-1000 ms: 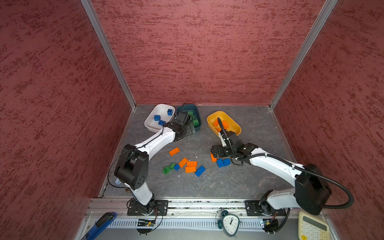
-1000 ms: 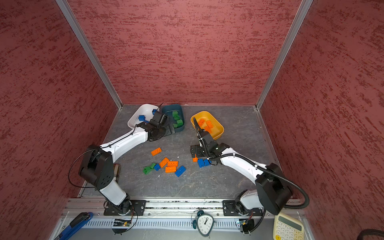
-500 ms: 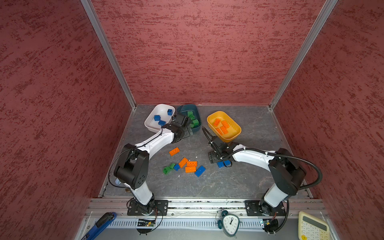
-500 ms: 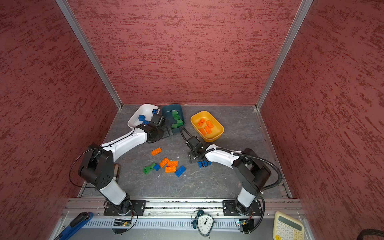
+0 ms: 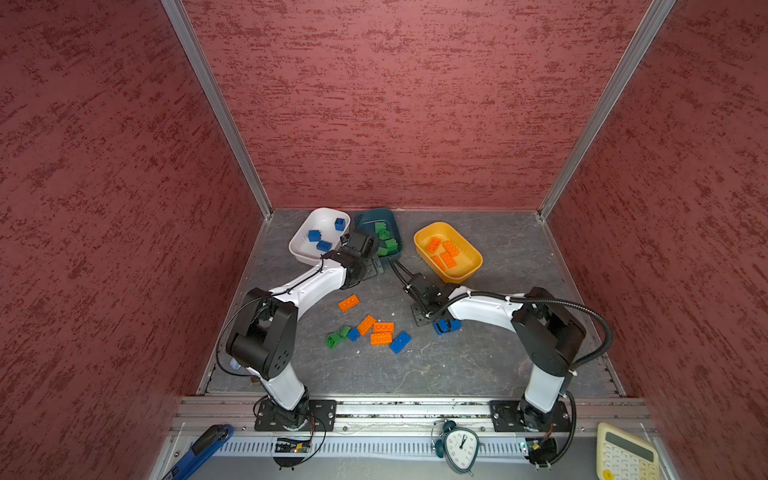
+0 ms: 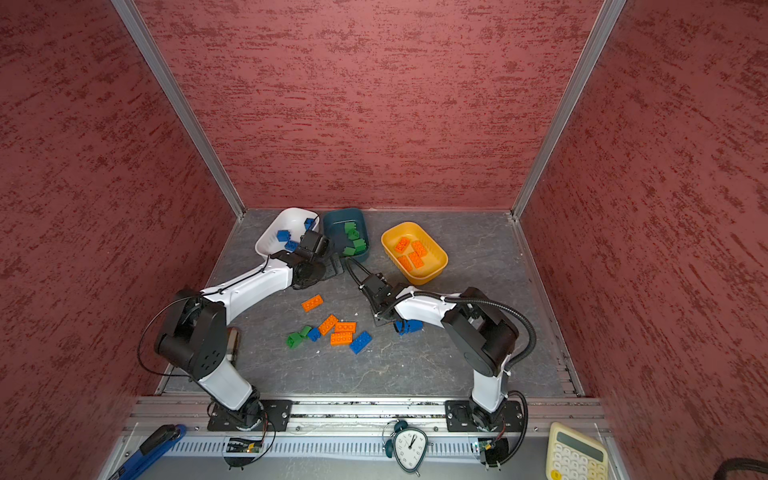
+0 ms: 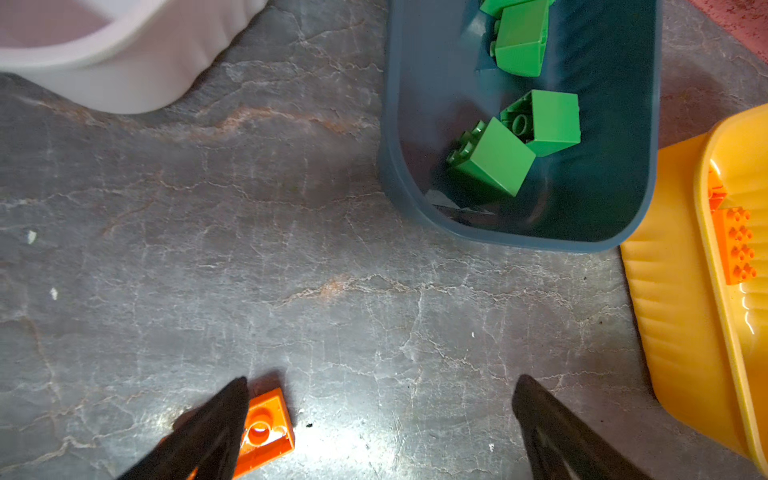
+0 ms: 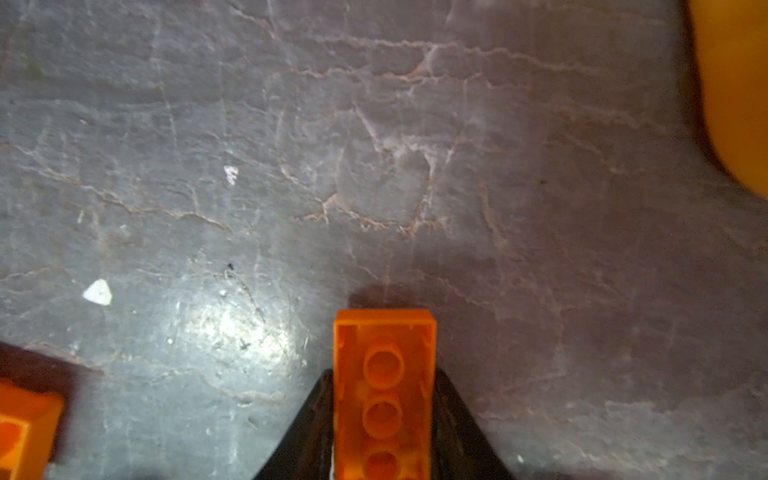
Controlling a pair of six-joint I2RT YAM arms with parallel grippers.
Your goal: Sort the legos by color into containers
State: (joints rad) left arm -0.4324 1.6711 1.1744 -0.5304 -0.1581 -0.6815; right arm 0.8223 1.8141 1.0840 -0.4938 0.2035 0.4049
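Floor (image 5: pixel 498 361): grey slab, with red walls left, far and right and a metal rail (image 5: pixel 415 409) along the near edge. Three tubs stand on the far side. The white tub (image 5: pixel 305 255) is far left, the teal tub (image 5: pixel 368 218) just beside it, and the yellow tub (image 5: pixel 471 268) apart to the right. Bare floor runs along the right wall and between the loose pile (image 5: pixel 380 332) and the rail. The middle is tight, with both wrists close together.

Right gripper (image 8: pixel 384 376): narrow, clamped on the held orange brick (image 8: pixel 384 415) by its long sides. The brick's hollow side faces the wrist camera. Its long axis runs in line with the fingers, and its free end sticks out past the tips. It sits mid-floor under the right wrist, on the near side of the yellow tub. Both top views hide it, so I cannot tell whether it is clear of the floor.

Left gripper (image 7: pixel 380 415): wide, holding nothing, over bare floor just near of the teal tub. One finger (image 7: pixel 216 419) overlaps the lone orange brick (image 7: pixel 268 428); I cannot tell if they touch. In a top view that brick lies flat, long axis near-left to far-right.

Two blue bricks (image 5: pixel 446 326) lie by the right forearm.
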